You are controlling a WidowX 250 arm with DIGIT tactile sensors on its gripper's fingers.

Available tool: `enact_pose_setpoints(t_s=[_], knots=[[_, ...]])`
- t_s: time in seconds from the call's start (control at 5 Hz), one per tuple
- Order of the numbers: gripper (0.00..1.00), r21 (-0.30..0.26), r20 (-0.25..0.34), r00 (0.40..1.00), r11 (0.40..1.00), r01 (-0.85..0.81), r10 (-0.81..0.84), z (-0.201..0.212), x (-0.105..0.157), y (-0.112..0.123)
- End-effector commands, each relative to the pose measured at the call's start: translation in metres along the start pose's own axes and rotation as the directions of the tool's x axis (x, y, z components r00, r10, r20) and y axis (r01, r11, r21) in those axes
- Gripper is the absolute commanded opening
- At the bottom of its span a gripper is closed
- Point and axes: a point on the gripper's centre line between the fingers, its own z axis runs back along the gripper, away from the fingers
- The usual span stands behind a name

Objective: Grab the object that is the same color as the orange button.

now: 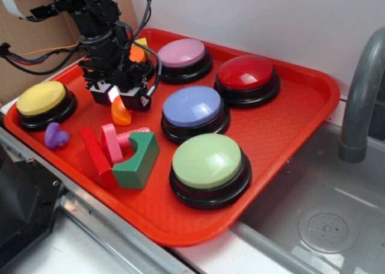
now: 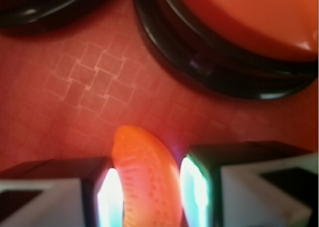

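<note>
Green button: nearest on the red tray.
Gripper: clamped on the orange segment, above the tray.
Orange button: just beyond, mostly hidden behind the arm.

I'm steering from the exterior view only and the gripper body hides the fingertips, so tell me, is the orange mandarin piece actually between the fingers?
Observer: Yes. In the wrist view the orange segment stands between the two finger pads of the gripper, close on both sides.
Operator: Are the pads touching it?
Observer: Both pads lie right against its sides; I can't tell how firmly.
Operator: Where's the orange button? The arm covers it for me.
Observer: In the wrist view the orange button sits just ahead of the fingers, apart from the segment, with bare red tray between.
</note>
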Motion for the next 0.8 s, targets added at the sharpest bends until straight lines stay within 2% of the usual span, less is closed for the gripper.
enact_pose_setpoints(t_s=[0.0, 0.4, 0.6], knots=[[0.0, 0.099, -0.035, 0.999, 0.995, 0.014, -0.011, 0.027, 0.006, -0.01], [0.0, 0.083, -0.006, 0.999, 0.996, 0.037, -0.036, 0.082, 0.022, -0.022], [0.0, 0.036, -0.027, 0.994, 0.994, 0.105, -0.104, 0.118, 0.025, -0.029]])
